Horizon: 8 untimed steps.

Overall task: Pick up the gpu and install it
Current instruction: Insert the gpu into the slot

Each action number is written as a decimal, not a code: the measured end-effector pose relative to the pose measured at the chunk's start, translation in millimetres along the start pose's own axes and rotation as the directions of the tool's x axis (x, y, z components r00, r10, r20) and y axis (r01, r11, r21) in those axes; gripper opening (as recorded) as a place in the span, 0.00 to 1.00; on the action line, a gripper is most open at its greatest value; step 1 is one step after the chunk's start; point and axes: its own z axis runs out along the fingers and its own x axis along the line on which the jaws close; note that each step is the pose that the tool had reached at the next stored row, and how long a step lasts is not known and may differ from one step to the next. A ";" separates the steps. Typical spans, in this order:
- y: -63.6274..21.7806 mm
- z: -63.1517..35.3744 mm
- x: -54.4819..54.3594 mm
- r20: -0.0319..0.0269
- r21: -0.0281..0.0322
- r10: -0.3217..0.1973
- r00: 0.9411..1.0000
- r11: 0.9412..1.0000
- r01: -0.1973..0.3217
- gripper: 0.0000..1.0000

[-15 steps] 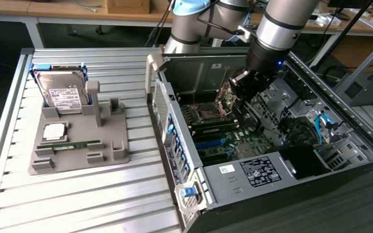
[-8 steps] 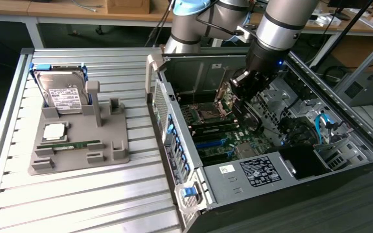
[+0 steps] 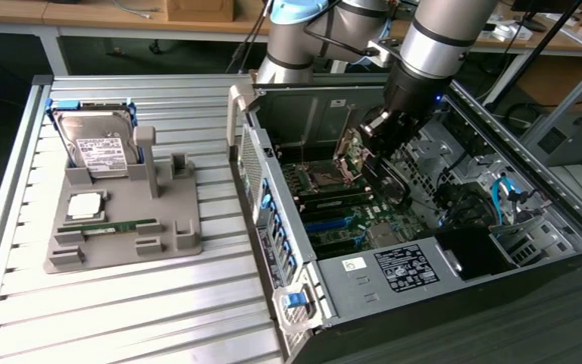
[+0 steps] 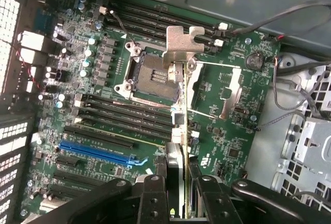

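Observation:
The gpu [image 3: 353, 152] is a thin brownish card hanging upright inside the open computer case, above the motherboard [image 3: 336, 208]. My gripper [image 3: 380, 130] is shut on it from above. In the wrist view the gpu [image 4: 179, 115] shows edge-on, its silvery bracket [image 4: 182, 43] at the far end, over the CPU socket [image 4: 150, 74] area. My gripper [image 4: 178, 195] has a black finger [image 4: 155, 198] pressed against each side of the card. The blue expansion slot [image 4: 98, 152] lies off to one side of the card, apart from it.
A grey fixture [image 3: 119, 227] on the slatted table holds a hard drive [image 3: 99, 144], a green memory stick [image 3: 109, 225] and a square chip [image 3: 86, 203]. The case walls [image 3: 270, 227] and the drive cage [image 4: 310, 146] with loose cables [image 4: 302, 87] hem in the motherboard.

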 end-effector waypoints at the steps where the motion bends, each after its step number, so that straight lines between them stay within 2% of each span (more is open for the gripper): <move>1: 0.0 0.0 0.0 0.000 0.000 -0.005 1.000 1.000 0.005 0.27; 8: 0.0 0.0 0.0 0.000 -0.001 -0.042 0.999 0.999 0.042 0.27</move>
